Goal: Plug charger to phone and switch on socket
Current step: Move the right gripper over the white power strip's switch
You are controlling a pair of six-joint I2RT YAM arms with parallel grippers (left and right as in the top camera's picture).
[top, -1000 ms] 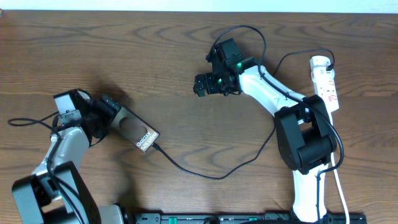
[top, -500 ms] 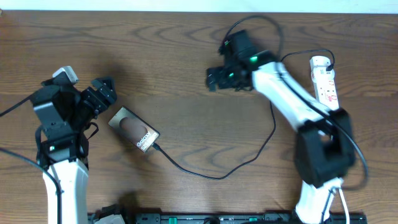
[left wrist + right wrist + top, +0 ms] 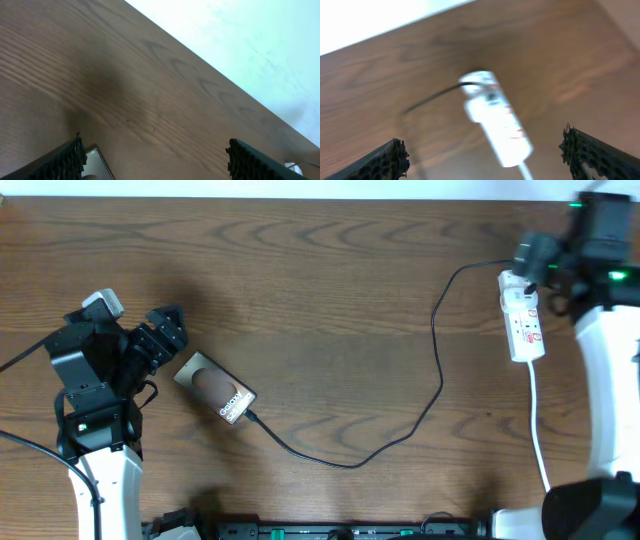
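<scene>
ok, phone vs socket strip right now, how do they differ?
Colour: the phone is mostly silver-grey, the socket white with red marks. Pose: the phone lies diagonal, the socket nearly straight up the overhead view. Place: phone at left, socket at far right. Shared: both lie flat on the table, and the charger runs between them.

We take this for a robotics lab bench. A dark brown wood-grain table (image 3: 320, 280) serves as the work surface. A white-and-black jointed left robot arm (image 3: 105, 475) stands at its near left corner, and a matching right robot arm (image 3: 612, 380) stands along its right edge, the right one showing small green lights. A black equipment rail (image 3: 340, 531) runs along the near edge. A white power strip with small red marks (image 3: 524, 320) lies by the far right corner. Beyond the far edge we see only a plain pale surface (image 3: 250, 40).
</scene>
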